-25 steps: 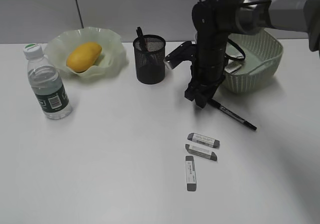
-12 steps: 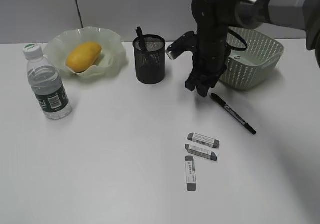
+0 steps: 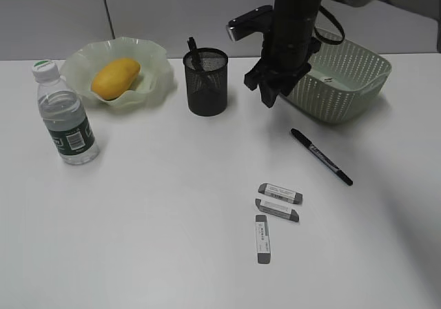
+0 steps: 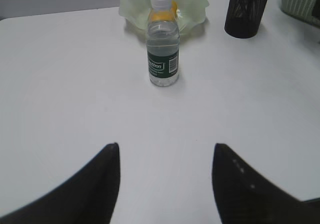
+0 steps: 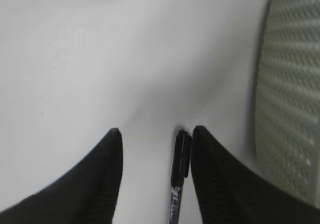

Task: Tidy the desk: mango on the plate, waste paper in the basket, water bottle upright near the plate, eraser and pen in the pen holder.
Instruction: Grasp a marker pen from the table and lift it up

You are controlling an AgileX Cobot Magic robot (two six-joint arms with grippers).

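Your mango (image 3: 115, 77) sits on the plate (image 3: 155, 61) at the far left corner, and the bottle (image 3: 65, 113) stands upright beside it; those look done. The pen (image 3: 321, 156) lies on the desk (image 3: 172, 219) toward the right edge, three erasers (image 3: 280, 193) nearer the front; both remain for the holder (image 3: 206, 81). The right claw (image 3: 270, 92) hangs apart, empty, beside the basket (image 3: 358, 74). Only the right wrist view shows the pen (image 5: 179, 171) below its fingers; the left claw (image 4: 165, 179), apart, shows only on its own camera.
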